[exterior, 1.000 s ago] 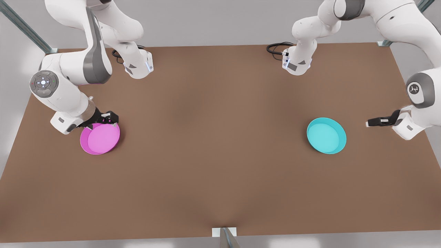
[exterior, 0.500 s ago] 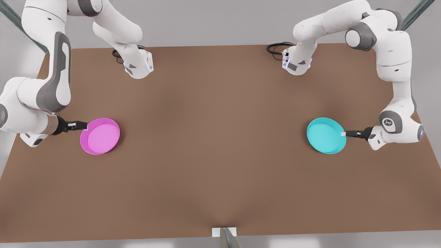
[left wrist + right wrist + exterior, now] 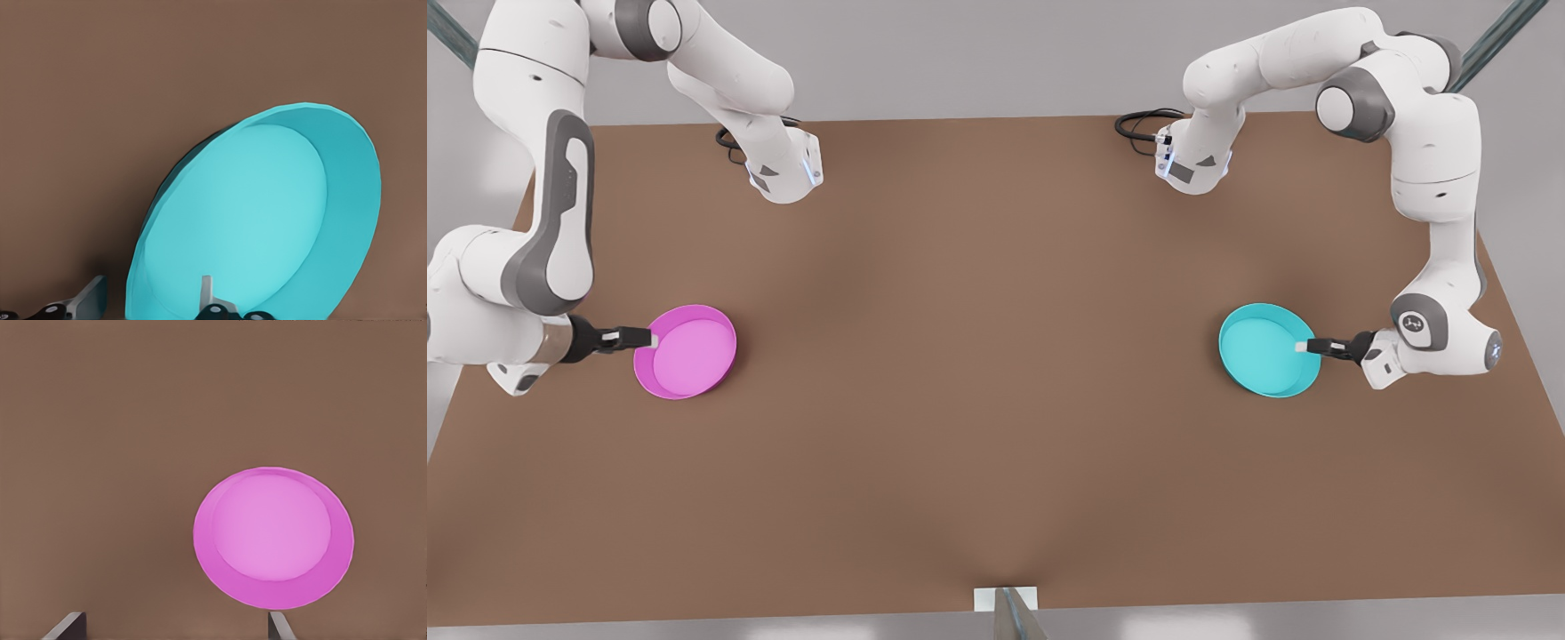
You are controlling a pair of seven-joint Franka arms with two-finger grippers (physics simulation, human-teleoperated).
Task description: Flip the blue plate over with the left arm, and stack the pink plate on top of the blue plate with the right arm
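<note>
Blue plate, a round shallow turquoise dish, lies open side up on the brown flat counter, at the front view's right. Well apart, at the front view's left, lies the pink plate, a round shallow magenta dish, also open side up. The left claw reaches sideways to the blue plate; its fingers are apart, one inside the rim and one outside. The right claw is at the pink plate's edge, fingers apart.
</note>
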